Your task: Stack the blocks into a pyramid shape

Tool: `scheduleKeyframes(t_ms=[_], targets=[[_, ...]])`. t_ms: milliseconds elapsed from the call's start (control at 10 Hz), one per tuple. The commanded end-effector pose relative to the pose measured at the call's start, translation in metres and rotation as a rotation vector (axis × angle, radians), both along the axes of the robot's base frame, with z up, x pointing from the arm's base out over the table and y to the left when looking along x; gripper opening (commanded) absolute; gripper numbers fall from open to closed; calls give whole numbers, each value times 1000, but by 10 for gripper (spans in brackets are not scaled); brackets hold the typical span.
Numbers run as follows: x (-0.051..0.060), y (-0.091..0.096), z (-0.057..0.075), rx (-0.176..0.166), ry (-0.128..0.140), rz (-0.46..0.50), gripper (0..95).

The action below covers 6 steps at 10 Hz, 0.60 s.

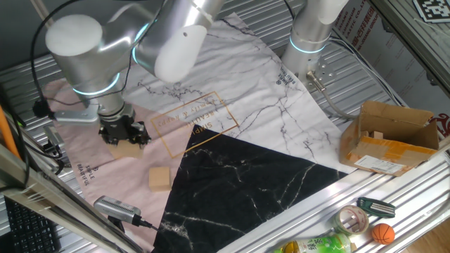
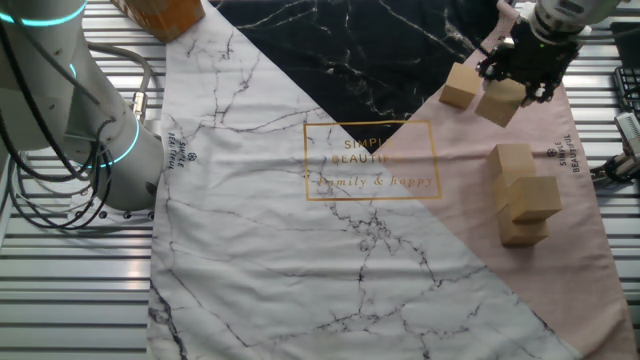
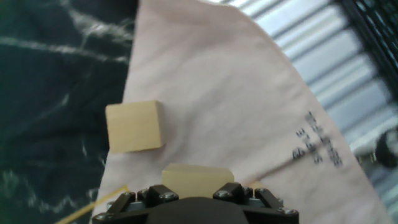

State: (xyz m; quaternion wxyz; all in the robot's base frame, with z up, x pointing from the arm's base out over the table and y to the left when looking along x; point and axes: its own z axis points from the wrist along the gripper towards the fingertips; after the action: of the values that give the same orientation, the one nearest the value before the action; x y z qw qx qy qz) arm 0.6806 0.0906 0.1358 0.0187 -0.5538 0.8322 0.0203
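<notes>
My gripper is shut on a tan wooden block and holds it tilted well above the pink part of the cloth. In the other fixed view the gripper and the held block are at the top right. A loose block lies right beside them. In the hand view the held block sits between the fingers, and the loose block lies ahead on the left. A small pile of blocks stands nearer, with one block resting on the others. The arm hides the pile in the one fixed view.
A brown cardboard box stands at the right on the metal table. A tape roll, a small orange ball and a bottle lie near the front edge. A grey handheld device lies by the cloth's corner. A second arm's base stands at the left.
</notes>
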Motion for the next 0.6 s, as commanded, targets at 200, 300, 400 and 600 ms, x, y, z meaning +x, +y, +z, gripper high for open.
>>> scheduleKeyframes(t_ms=[200,300,400,600], targets=[[2,-2,-3,2,11,335,0],[3,-6,-5,-1,22,364,0],[4,-11,-5,-2,30,377,0],[5,-20,-4,-15,44,385,0]])
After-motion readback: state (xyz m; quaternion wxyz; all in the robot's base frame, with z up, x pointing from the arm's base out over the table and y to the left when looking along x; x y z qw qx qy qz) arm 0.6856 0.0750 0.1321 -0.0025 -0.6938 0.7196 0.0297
